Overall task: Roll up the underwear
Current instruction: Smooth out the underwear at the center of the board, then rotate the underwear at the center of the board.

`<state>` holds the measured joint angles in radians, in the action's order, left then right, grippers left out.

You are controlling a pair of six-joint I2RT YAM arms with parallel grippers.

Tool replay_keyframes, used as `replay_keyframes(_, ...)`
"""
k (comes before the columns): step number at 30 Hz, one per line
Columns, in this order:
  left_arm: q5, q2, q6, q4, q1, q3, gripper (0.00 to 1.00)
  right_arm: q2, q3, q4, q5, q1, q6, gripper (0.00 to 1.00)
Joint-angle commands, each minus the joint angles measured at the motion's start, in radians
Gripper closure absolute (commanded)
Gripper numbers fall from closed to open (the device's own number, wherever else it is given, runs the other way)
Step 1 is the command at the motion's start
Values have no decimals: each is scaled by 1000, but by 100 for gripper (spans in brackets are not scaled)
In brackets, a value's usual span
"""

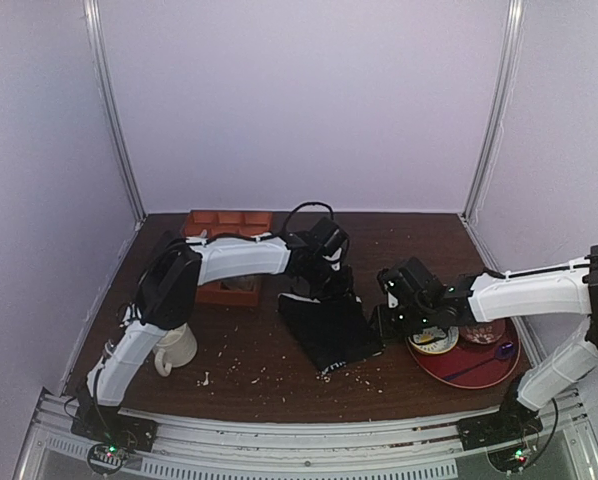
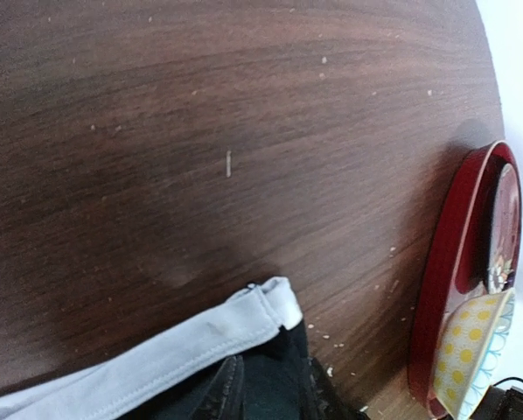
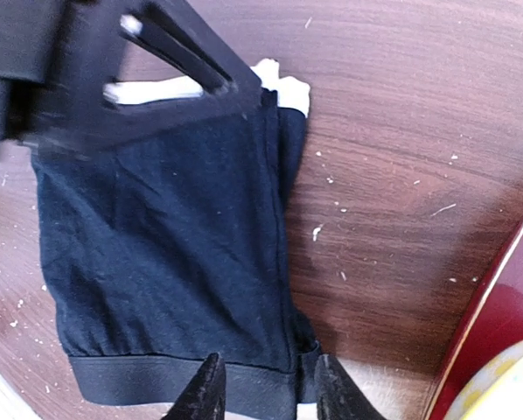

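Underwear point(image 1: 327, 332) lies flat at the middle of the table point(image 1: 249, 375), a dark folded piece with its white edging toward twelve o'clock and its black band toward six. Your left gripper point(image 1: 327, 288) sits over the far edge; its fingers show slightly apart at the bottom of its own camera's view. Your right gripper point(image 3: 266, 389) hangs at the three o'clock side with its fingers slightly apart, straddling the band and seemingly gripping nothing yet. To roll well, pinch both corners of one edge evenly, keep the cloth taut between your arms, and turn it over in small tight laps. Mind the red tray point(image 1: 479, 365) at three o'clock.
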<state>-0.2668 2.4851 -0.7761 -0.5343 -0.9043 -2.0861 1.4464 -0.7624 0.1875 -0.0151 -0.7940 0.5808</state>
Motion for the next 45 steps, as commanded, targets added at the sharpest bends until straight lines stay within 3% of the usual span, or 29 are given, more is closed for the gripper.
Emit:
replay_keyframes(1,-2,-74,-23,6,9,1,69,38,-12,3,42,22,-14,66)
replay_keyframes(14,-19,-107,-52,-3,17,28,62,119,31,-112,155,74,17,63)
replay_keyframes(31,-50,-63,-102,-38,16,-15,60,127,5,-141,127,86,15,61)
replay_keyframes(45,43,-226,-100,2,15,200,60,233,-139,-150,157,177,-16,59)
